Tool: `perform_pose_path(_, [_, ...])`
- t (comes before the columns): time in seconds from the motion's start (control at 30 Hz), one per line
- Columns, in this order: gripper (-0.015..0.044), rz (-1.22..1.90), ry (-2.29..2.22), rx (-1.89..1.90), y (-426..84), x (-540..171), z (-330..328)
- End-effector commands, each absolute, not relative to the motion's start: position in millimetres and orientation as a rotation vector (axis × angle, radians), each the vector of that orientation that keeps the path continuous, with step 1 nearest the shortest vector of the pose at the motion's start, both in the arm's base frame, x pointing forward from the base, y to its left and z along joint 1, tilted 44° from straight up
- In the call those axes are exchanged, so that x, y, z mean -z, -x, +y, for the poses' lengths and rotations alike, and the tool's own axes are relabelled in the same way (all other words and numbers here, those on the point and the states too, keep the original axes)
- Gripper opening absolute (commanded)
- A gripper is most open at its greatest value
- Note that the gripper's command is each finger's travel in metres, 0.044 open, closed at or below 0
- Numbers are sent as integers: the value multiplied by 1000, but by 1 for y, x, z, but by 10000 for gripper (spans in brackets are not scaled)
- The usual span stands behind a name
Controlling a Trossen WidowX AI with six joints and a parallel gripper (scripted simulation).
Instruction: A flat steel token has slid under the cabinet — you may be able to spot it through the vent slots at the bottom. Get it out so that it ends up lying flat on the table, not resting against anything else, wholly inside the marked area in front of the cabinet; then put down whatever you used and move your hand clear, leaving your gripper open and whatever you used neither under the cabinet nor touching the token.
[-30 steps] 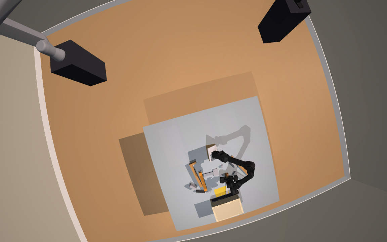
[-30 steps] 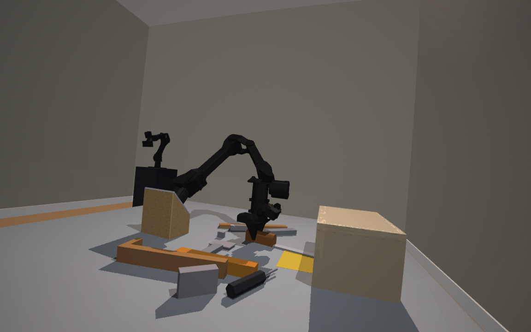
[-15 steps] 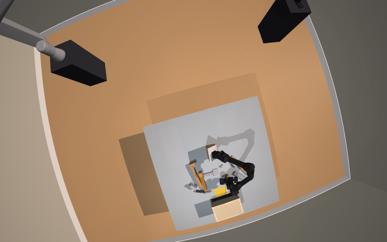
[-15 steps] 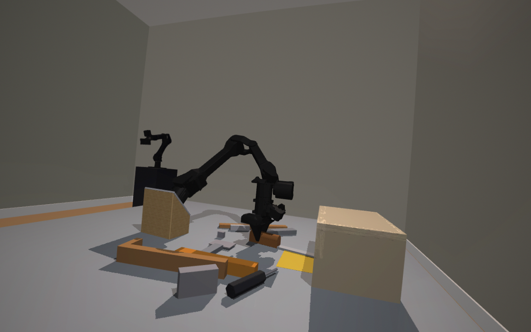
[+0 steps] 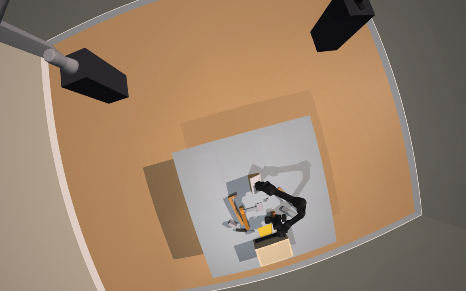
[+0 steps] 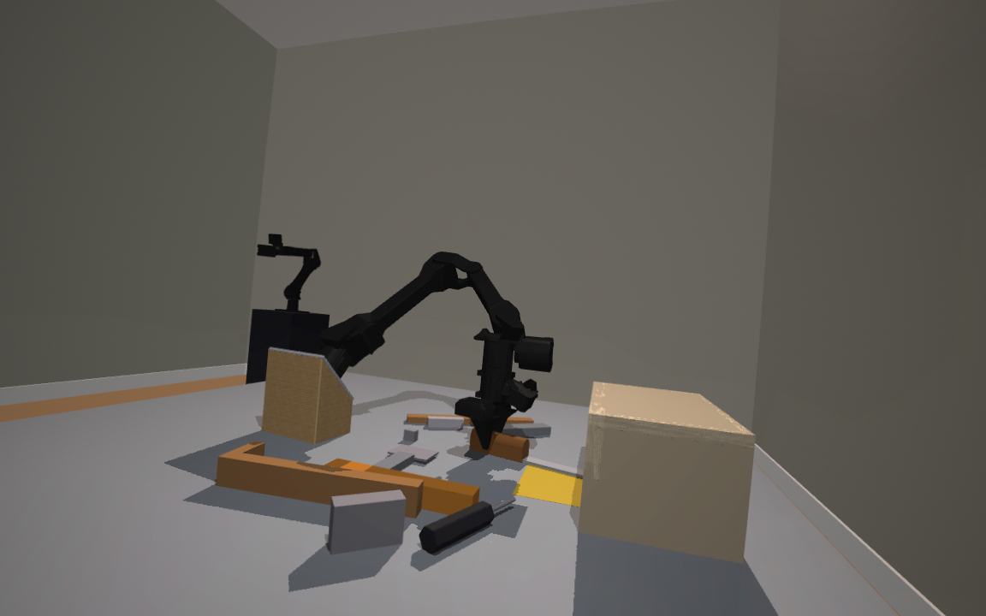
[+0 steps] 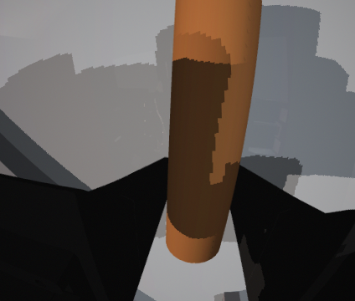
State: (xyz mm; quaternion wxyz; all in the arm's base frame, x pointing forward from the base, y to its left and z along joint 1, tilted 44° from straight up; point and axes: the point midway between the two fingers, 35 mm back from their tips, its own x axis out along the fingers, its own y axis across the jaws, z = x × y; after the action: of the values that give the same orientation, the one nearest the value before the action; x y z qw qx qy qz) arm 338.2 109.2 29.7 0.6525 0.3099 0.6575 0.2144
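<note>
My gripper (image 6: 485,442) (image 7: 200,169) is shut on the orange cylindrical handle (image 5: 273,212) (image 6: 510,446) (image 7: 211,104) of a tool, low over the table. The tool's thin pale rod (image 6: 554,465) runs from the handle toward the cabinet (image 5: 274,252) (image 6: 665,482), past the far side of the yellow marked area (image 5: 264,230) (image 6: 549,485). The rod's far end is hidden by the cabinet in the exterior view. The yellow area lies in front of the dark vent slots (image 5: 265,237). The steel token cannot be made out in any view.
An orange hooked bar (image 5: 234,207) (image 6: 312,481), a second orange bar (image 5: 244,220) (image 6: 450,499), an upright grey block (image 6: 368,522) and a black-handled tool (image 5: 241,230) (image 6: 456,527) lie on one side. A flat-plated tool (image 5: 259,206) and a small cube (image 6: 411,435) lie to the left of my gripper in the exterior view.
</note>
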Motion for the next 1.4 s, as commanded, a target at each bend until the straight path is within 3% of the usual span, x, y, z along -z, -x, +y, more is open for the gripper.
perform_pose_path(0.0, [0, 1488, -701, -494, -344, -30, 109])
perform_pose_path(1.37, [0, 1485, -700, -495, -384, -29, 105])
